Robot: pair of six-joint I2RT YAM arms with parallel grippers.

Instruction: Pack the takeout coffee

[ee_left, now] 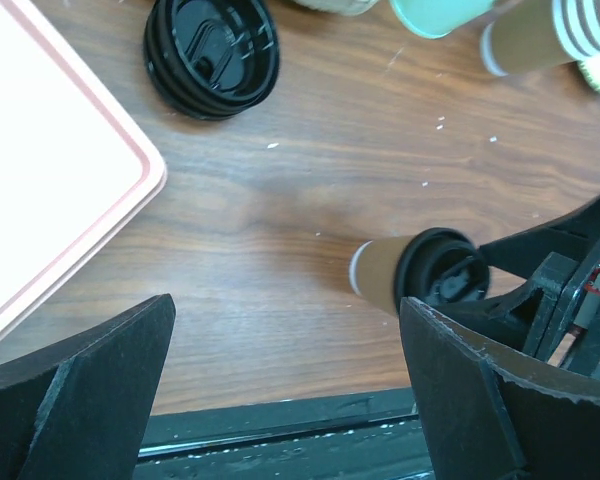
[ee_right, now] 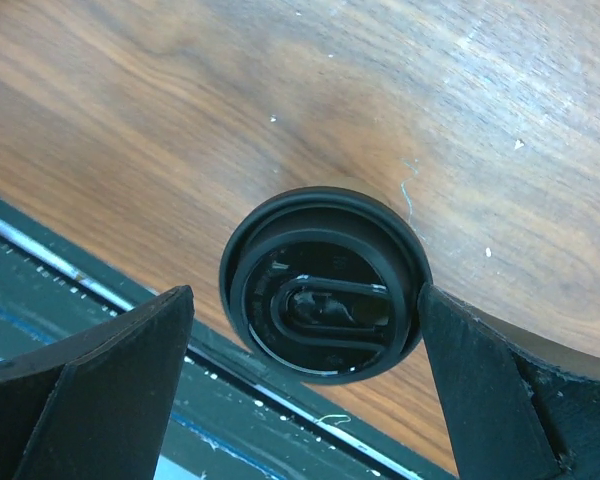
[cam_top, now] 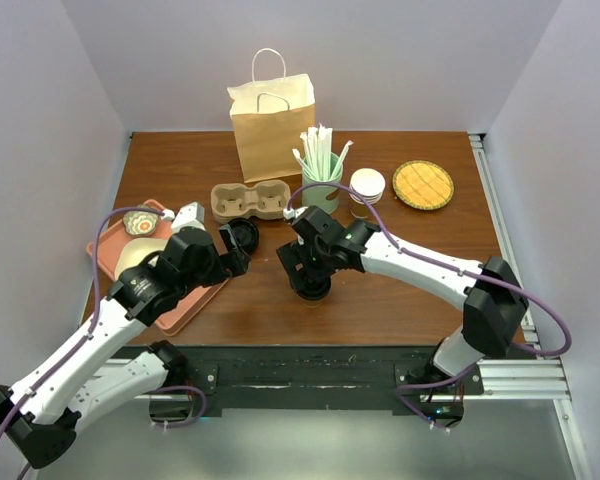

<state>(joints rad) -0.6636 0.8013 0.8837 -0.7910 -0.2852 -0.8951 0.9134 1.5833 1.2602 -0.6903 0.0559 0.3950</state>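
The takeout coffee [cam_top: 315, 291], a small brown paper cup with a black lid, stands upright near the table's front edge. My right gripper [cam_top: 313, 276] is above it, open, with the jaws either side of the lid. In the right wrist view the lid [ee_right: 325, 283] sits between the fingers: the right finger [ee_right: 480, 370] touches its rim and the left finger is apart from it. My left gripper [cam_top: 238, 262] is open and empty, to the left of the cup. In the left wrist view [ee_left: 285, 320] the cup [ee_left: 380, 275] shows at the right. The brown paper bag [cam_top: 271, 130] stands open at the back.
A stack of black lids [cam_top: 243, 235] lies by my left gripper and also shows in the left wrist view [ee_left: 212, 55]. A pink tray [cam_top: 180, 305] is at the left. Behind are a cardboard cup carrier [cam_top: 252, 200], a green cup of straws [cam_top: 322, 180], white-topped cups [cam_top: 367, 185] and a yellow plate [cam_top: 423, 185].
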